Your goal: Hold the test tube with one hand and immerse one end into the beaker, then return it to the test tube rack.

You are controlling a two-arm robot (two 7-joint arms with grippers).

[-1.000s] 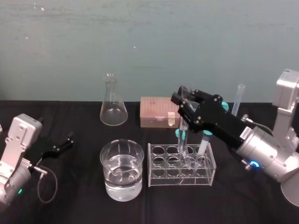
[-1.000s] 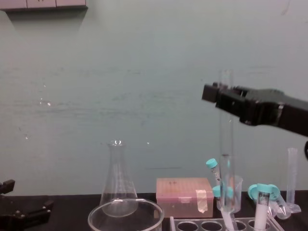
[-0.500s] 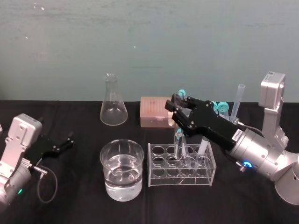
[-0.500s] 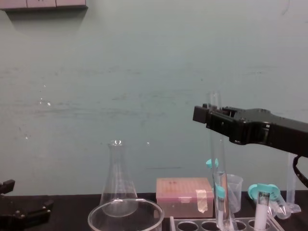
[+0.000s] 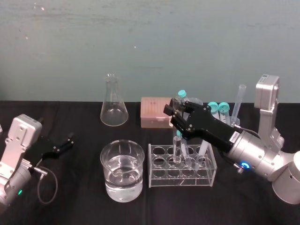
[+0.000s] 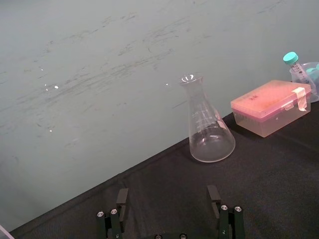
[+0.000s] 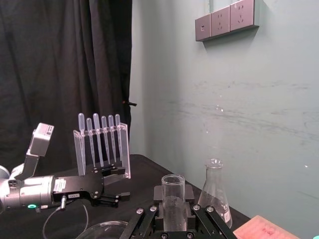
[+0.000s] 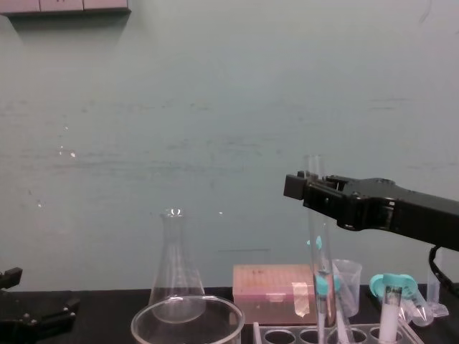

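Over rack (image 5: 154,179) — right pincer (image 5: 175,114) clamps test tube (image 5: 177,146) | capped tubes (image 8: 388,301) beside | left pincer (image 5: 71,139) agape

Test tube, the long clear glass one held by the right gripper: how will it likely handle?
The long clear glass test tube, pinched upright by the right gripper at the pale translucent rack, looks thin-walled, so it is probably brittle and slippery. Round and capless, it would likely roll if laid flat. The left gripper sits parked apart.

Beaker (image 5: 122,171) left of test tube rack (image 5: 182,165), both up front. Flask (image 5: 113,105) behind beaker; box (image 5: 156,112) behind rack. Test tube (image 5: 177,147) upright over rack, in my right gripper (image 5: 174,112). My left gripper (image 5: 68,139) far left.
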